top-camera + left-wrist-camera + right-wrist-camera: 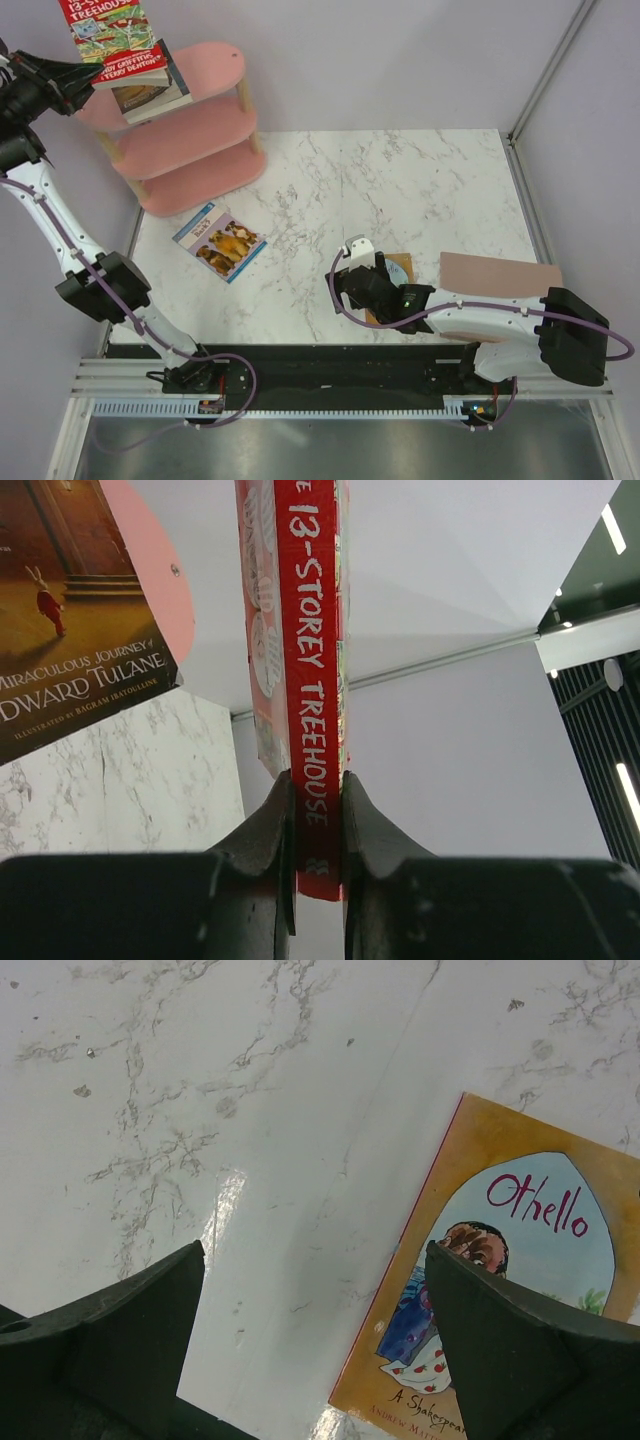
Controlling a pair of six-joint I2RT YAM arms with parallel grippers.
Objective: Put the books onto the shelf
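Note:
My left gripper [88, 74] [318, 815] is shut on the spine of the red treehouse book [108, 38] [310, 670], held above the top board of the pink shelf [205, 105] [150, 570]. A dark brown book [148, 98] [70, 610] lies on that top board, partly under the red one. The light blue puppies book [220, 241] lies flat on the table in front of the shelf. My right gripper [362, 278] [315, 1250] hangs open just above the table, over the left edge of the orange-tan book [397, 268] [510, 1260].
A plain brown board [500, 272] lies flat at the right, next to the right arm. Lilac walls close in the marble table [400, 190] at the back and on both sides. The shelf's two lower boards [190, 150] show no books.

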